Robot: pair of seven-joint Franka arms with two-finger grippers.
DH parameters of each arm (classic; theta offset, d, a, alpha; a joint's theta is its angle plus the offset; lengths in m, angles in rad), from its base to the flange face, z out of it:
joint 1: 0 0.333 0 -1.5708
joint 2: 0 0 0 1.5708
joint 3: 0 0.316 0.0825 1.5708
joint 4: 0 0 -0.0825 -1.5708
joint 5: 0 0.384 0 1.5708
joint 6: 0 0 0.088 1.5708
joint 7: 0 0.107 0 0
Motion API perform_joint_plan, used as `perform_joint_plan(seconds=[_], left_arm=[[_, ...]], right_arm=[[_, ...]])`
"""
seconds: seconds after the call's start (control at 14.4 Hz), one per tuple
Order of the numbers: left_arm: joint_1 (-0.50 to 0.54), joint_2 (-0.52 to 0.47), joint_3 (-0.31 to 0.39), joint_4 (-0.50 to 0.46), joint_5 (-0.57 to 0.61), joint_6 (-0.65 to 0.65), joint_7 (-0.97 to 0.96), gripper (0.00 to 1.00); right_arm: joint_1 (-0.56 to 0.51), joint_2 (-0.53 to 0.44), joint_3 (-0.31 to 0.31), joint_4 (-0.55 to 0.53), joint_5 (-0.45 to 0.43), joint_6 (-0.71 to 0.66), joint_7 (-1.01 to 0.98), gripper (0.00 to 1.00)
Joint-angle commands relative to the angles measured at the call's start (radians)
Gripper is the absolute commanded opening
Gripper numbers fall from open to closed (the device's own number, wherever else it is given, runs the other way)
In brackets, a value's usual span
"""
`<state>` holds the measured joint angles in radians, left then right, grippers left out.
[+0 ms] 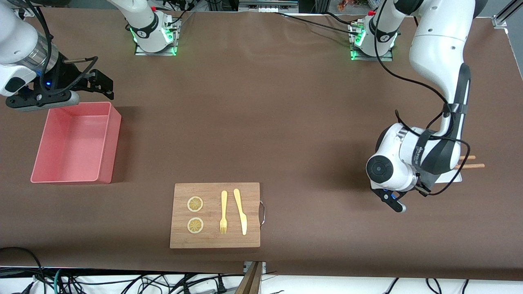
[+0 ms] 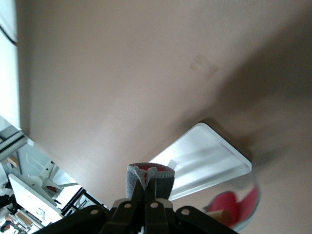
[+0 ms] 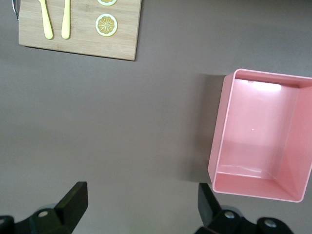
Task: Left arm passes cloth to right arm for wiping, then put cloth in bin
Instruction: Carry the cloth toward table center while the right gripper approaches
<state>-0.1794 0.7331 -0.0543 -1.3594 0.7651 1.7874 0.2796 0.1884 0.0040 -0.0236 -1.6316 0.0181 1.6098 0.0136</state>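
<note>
At the left arm's end of the worktop [image 1: 286, 114], the left claw [image 2: 145, 187] is pinched shut on the cloth [image 2: 163, 183], a small grey piece of fabric bunched between its fingers, just beside the white tray [image 2: 204, 163] that carries two wooden sticks [image 1: 470, 161]; from the front the arm's own wrist hides both the claw and the cloth. The right claw [image 3: 139, 202] hangs with its jaws spread wide and nothing between them, over the worktop by the pink bin [image 1: 75, 143], which stands empty at the right arm's end; this arm waits. Nearer the front camera, between the two arms, lies the wooden board [image 1: 215, 215] with two lemon slices [image 1: 195, 214], a yellow fork [image 1: 223, 211] and a yellow knife [image 1: 240, 210]. Judged from this layout, only the pick-up of the cloth is done: the hand-over to the right claw, the wiping and the drop into the bin all remain, and the two claws are well apart.
</note>
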Motion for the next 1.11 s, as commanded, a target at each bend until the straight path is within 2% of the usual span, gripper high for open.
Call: perform_joint_plan(seconds=[0.0, 0.14, 0.28, 0.42, 0.55, 0.69, 0.83, 0.97, 1.04], left_arm=[[-0.070, -0.081, 0.005, -0.006, 0.006, -0.014, 0.009, 0.00], [-0.127, -0.141, 0.005, 0.005, 0.006, -0.044, 0.006, 0.00], [-0.192, -0.194, 0.002, 0.029, 0.008, -0.197, -0.026, 0.00], [-0.279, -0.207, 0.001, 0.083, 0.008, -0.386, -0.129, 0.00], [-0.440, -0.202, 0.019, 0.120, 0.057, -0.524, -0.260, 0.00], [-0.527, -0.202, 0.016, 0.131, 0.097, -0.542, -0.368, 0.00], [-0.539, -0.204, 0.005, 0.161, 0.057, -0.530, -0.424, 0.00], [-0.511, -0.190, 0.017, 0.244, -0.137, -0.456, -0.433, 0.00], [-0.456, -0.192, 0.018, 0.255, -0.246, -0.415, -0.438, 0.00]], right_arm=[[0.000, -0.001, -0.002, 0.015, 0.010, -0.008, -0.006, 1.00], [-0.004, -0.001, -0.006, 0.027, 0.011, -0.010, -0.007, 1.00], [-0.007, -0.001, -0.007, 0.029, 0.013, -0.011, -0.012, 1.00], [0.000, -0.001, -0.001, 0.029, 0.010, -0.013, -0.020, 1.00], [0.011, -0.001, 0.004, 0.026, 0.005, -0.025, -0.024, 1.00], [0.029, -0.001, 0.007, 0.027, 0.005, -0.094, -0.070, 1.00], [0.051, 0.004, 0.017, 0.023, 0.016, -0.103, -0.165, 1.00], [0.060, 0.030, 0.021, 0.022, 0.040, -0.103, -0.280, 1.00], [0.057, 0.045, 0.014, 0.022, 0.089, -0.103, -0.372, 1.00]])
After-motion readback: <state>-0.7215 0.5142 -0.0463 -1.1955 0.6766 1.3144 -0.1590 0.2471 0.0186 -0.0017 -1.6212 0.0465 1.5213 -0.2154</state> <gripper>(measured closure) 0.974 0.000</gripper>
